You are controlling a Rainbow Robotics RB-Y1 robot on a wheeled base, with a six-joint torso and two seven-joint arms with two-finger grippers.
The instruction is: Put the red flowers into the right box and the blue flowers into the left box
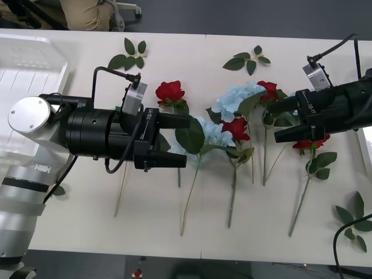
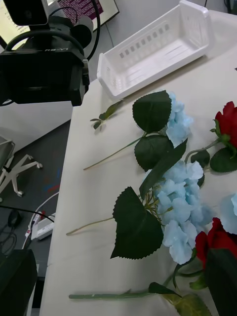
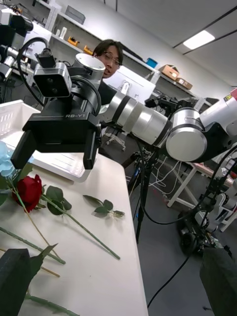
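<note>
Both arms hover over a table (image 1: pixel 87 232) strewn with flowers, and nothing is in either grip. The left gripper (image 1: pixel 186 141) hangs above the left end of the row, its black fingers spread wide, one near a red rose (image 1: pixel 170 92) and the other lower, close to a pale blue flower (image 1: pixel 206 132). That wide spread reads to me as readiness to straddle a thin stem rather than a bloom.

The right gripper (image 1: pixel 280 120) comes in from the other side, fingers also apart, poised over the red roses at the right of the row; one rose (image 1: pixel 302 143) lies just under its lower finger. It sits nearest the right box (image 1: pixel 367 145), a pale sliver at the table's edge, so taking red from here makes sense.

The left box (image 1: pixel 32 81), the big white slotted tray, waits at the far left beside the left arm, which suits it to the blue flowers (image 2: pixel 180 207) clustered mid-table. Stems all run toward the robot, blooms away, leaves overlapping. A few loose leaf sprigs (image 1: pixel 129 55) lie about. My read: sorting has barely begun, and tangled leaves between red and blue could drag a neighbour along.
</note>
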